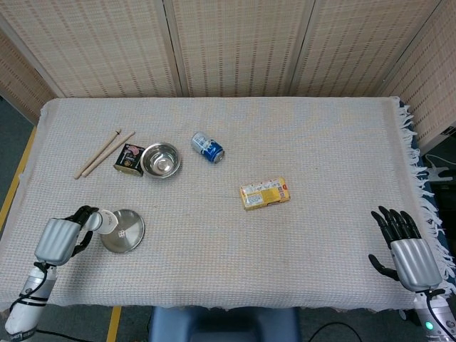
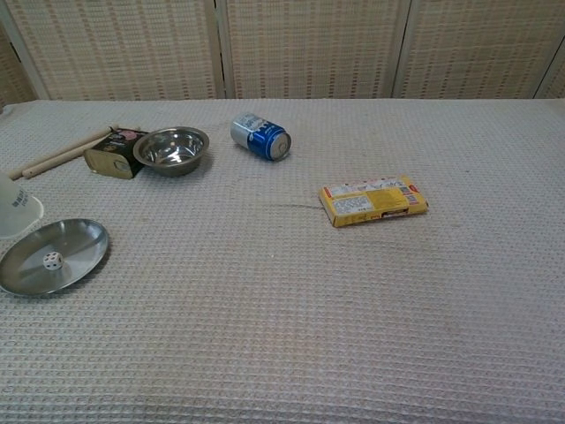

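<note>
Lower left of the head view: left hand (image 1: pixel 55 240) grips a small white cup (image 1: pixel 105 221), fingers wrapped round it, cup lifted off and held at the left rim of the round steel plate (image 1: pixel 122 231). In the chest view the cup (image 2: pixel 16 207) shows only at the left frame edge, above and left of the plate (image 2: pixel 53 257), and a small white die (image 2: pixel 52 260) lies bare near the plate's middle.

Right hand (image 1: pixel 407 250), lower right of the head view, holds nothing; fingers spread, near the fringed edge of the tablecloth (image 1: pixel 328 128), well apart from everything.

Rest, upper left of the cloth: two wooden sticks (image 1: pixel 103 153), a dark flat tin (image 1: pixel 129 159) touching a small steel bowl (image 1: pixel 161 159), a blue drink can (image 1: pixel 207 147) on its side. Yellow snack box (image 1: pixel 264 193) near frame centre.

Judgement on doing this step well: keep the cup clear of the plate rim so it doesn't nudge the plate and roll the die. Move it sideways, not down. Keep the grip firm, since the cup looks tilted in the hand. Can't tell from either view whether the cup touches the cloth.
</note>
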`<act>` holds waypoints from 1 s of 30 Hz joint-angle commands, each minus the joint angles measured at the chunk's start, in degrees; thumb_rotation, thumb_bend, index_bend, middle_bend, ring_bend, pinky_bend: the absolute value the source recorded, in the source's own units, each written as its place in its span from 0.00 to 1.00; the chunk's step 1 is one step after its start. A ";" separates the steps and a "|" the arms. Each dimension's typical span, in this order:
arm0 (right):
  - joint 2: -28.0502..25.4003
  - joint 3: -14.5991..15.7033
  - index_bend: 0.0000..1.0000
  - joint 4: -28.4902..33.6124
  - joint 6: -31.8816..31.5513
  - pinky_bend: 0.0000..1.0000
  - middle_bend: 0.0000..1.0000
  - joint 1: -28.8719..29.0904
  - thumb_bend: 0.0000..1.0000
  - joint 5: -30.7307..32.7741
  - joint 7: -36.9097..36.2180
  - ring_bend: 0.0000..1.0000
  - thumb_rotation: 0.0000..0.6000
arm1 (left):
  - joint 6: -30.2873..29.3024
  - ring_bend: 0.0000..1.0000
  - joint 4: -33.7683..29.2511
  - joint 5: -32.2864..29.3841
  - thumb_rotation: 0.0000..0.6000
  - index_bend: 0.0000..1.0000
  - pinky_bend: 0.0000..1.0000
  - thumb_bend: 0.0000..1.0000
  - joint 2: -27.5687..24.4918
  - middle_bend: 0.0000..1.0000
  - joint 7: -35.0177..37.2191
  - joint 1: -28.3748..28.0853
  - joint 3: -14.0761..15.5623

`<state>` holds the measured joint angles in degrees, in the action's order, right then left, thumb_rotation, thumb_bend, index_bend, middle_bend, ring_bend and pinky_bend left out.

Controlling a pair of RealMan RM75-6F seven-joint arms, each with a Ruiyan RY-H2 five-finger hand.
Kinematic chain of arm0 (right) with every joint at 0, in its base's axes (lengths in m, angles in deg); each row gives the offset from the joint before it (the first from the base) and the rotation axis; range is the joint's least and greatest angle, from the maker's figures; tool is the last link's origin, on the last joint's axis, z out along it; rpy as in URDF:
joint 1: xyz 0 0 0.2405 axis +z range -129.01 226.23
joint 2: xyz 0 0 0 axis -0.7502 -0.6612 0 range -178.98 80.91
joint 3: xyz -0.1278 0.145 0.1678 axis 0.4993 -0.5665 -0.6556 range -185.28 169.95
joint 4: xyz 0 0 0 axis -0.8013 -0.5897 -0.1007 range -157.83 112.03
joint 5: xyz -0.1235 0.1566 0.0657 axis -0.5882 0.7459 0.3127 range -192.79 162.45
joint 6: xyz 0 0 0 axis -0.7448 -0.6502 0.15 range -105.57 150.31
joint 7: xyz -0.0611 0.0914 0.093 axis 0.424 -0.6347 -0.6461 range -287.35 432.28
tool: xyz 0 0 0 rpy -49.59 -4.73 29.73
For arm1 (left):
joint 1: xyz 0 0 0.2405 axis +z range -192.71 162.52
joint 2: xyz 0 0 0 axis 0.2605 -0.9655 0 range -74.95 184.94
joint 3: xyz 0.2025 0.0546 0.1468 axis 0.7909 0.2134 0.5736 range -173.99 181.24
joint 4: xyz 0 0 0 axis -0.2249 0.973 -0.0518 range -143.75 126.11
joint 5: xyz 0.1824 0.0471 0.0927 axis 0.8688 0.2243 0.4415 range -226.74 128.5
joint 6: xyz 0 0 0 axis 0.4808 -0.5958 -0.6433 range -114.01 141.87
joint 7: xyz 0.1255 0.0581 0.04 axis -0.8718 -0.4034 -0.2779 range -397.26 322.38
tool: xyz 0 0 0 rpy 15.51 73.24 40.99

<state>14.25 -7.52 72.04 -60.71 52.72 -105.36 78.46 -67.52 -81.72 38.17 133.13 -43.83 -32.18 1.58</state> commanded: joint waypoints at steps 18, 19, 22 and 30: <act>0.01 0.22 0.00 0.24 -0.41 0.00 0.00 -0.28 0.17 -0.44 0.27 0.00 0.93 | 11.72 0.64 8.98 -7.27 1.00 0.45 0.84 0.67 2.69 0.57 1.97 -2.44 -1.89; -0.01 0.22 0.00 0.26 -0.45 0.00 0.00 -0.30 0.17 -0.46 0.26 0.00 0.93 | 12.04 0.64 8.91 -7.46 1.00 0.45 0.84 0.67 2.67 0.57 1.94 -2.47 -1.89; -0.03 0.21 0.00 0.28 -0.64 0.00 0.00 -0.38 0.17 -0.53 0.21 0.00 0.93 | 13.85 0.64 8.00 -8.30 1.00 0.40 0.83 0.63 2.03 0.52 1.84 -2.58 -1.65; 0.03 0.32 0.00 0.36 -0.52 0.00 0.00 -0.37 0.17 -0.64 0.41 0.00 0.93 | 15.51 0.63 6.33 -10.16 1.00 0.11 0.83 0.52 1.09 0.34 0.98 -2.63 -2.07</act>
<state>14.27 -7.20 72.40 -61.23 52.34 -106.01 78.87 -52.05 -75.23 28.16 134.34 -42.83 -34.85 -0.41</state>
